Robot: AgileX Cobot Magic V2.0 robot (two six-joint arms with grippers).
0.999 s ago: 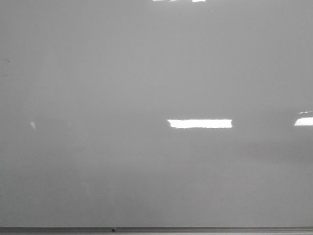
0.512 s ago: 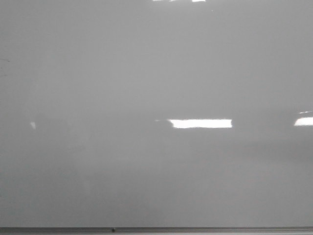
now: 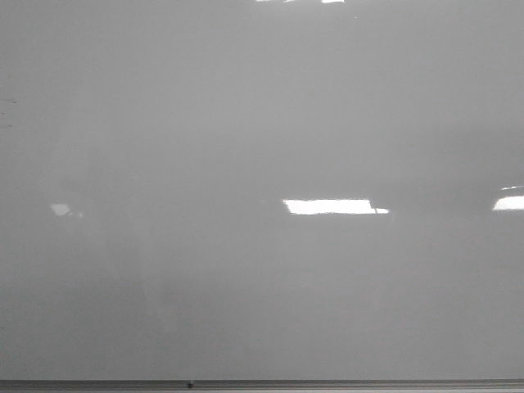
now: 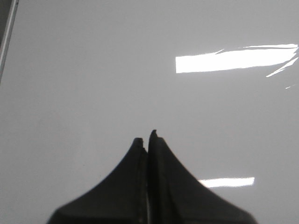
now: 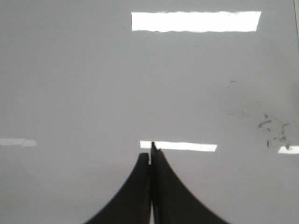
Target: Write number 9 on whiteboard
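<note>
Whiteboard [image 3: 262, 123] spreads bare above frame edge [image 3: 327, 383].

The whiteboard [image 3: 246, 123] fills the view, glossy pale grey, its thin grey frame [image 3: 327, 383] along the lower edge; faint dark smudges [image 5: 273, 128] lie beside the right gripper [image 5: 150, 151].

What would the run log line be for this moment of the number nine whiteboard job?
whiteboard: no digit visible | left gripper: shut, empty | right gripper: shut, no marker seen | smudges: faint, near right gripper
</note>
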